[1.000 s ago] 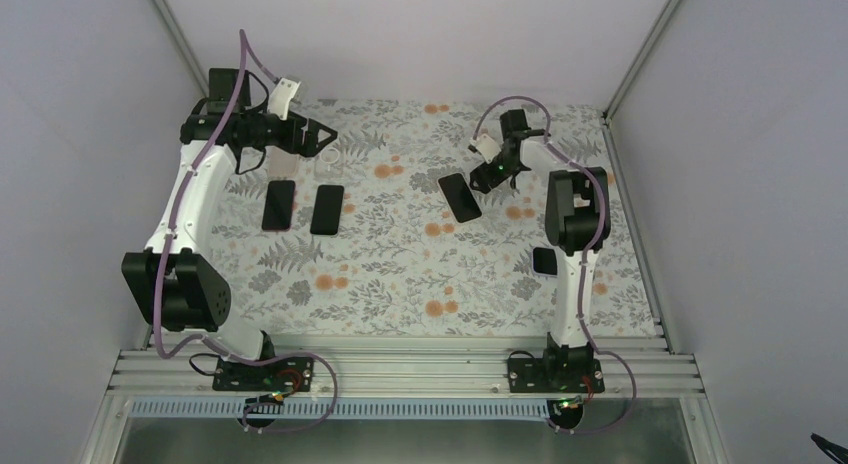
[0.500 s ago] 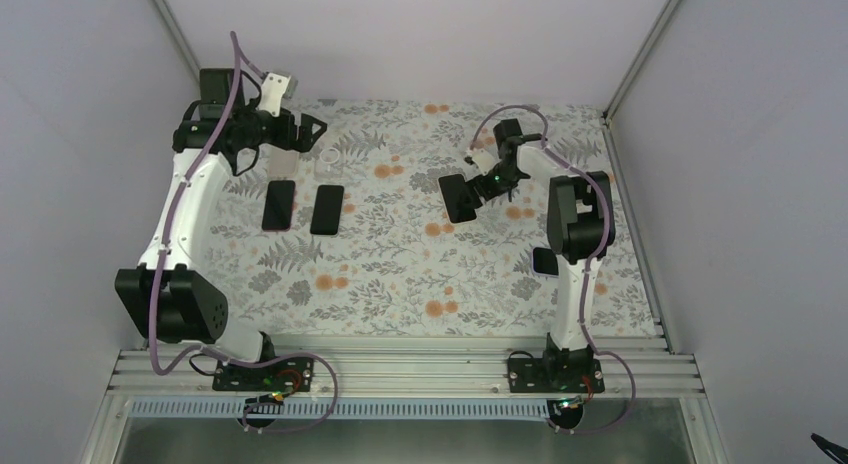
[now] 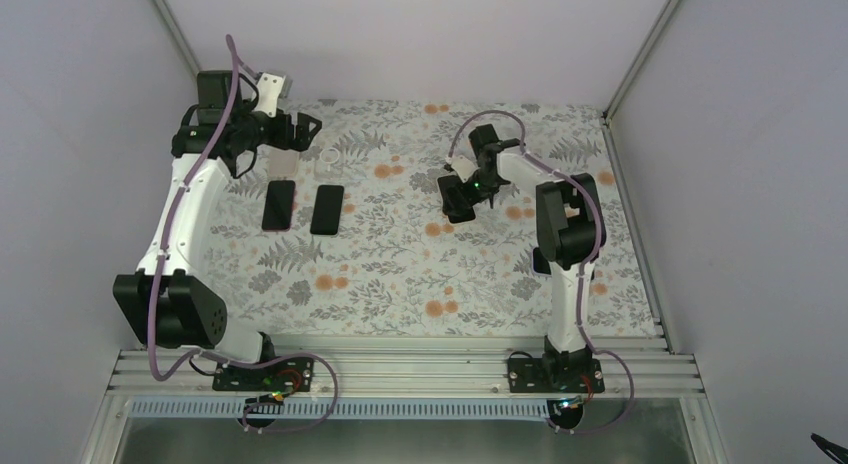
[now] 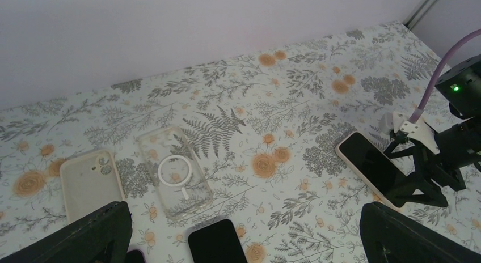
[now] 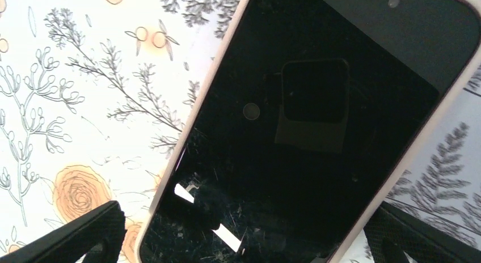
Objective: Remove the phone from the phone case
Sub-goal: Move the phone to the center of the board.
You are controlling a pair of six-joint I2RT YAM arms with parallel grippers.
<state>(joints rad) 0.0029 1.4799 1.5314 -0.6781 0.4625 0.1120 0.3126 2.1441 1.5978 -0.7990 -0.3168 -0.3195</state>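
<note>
Right gripper [image 3: 460,194] fully spread, empty, over phone [image 5: 317,132]. Risk: jaws closing across phone case [image 5: 195,113] rim pinch phone in. Left gripper [image 3: 305,127], far left: wide, empty.

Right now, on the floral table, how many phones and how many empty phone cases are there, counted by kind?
Phones: 4 (left phone, middle phone, cased phone, right phone)
Empty cases: 2 (white case, clear case)
Total: 6
</note>
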